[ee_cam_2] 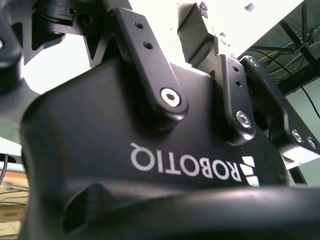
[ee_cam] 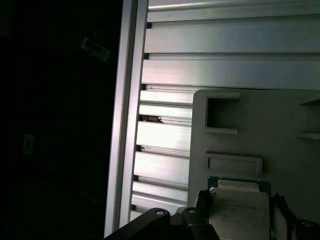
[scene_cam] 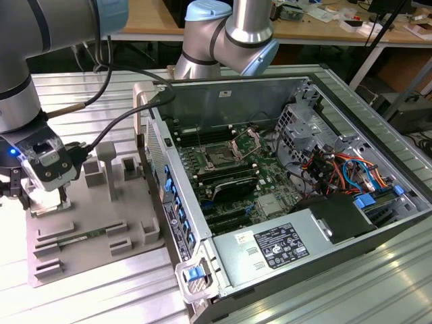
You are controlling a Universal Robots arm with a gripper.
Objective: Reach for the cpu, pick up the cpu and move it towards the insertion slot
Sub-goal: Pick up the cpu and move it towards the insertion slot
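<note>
From the exterior view, the arm (scene_cam: 229,34) bends over from the back. Its hand (scene_cam: 40,202) is down low on a grey fixture plate (scene_cam: 101,223) at the exterior view's left. The plate lies on the ribbed aluminium table (scene_cam: 101,94), just beside the open computer case (scene_cam: 236,91). Inside the case I can see the insertion slot (scene_cam: 219,157), a dark square on the green board. A shiny metal bracket (scene_cam: 246,140) stands tilted up behind it. The slot is well apart from the hand, with the case wall between them. A long thin green memory stick (scene_cam: 74,237) lies flat in a groove of the plate, near the hand.

The second wrist view is pressed up against the black body of the hand (ee_cam_2: 125,130). Its bolted link arms reach down toward the bright table. This view shows nothing of what is under the hand.

The first wrist view shows what the other two views do not. The cpu (ee_cam: 240,205), with its pale silver top and a thin green edge, lies flat on the grey plate (ee_cam: 260,130). It sits right in the grasp of the hand (ee_cam: 237,222), with dark parts of the hand close on two opposite sides. I cannot tell whether the hand has actually closed on it or only brackets it. Past the plate's edge run the table's slats (ee_cam: 210,70).
</note>
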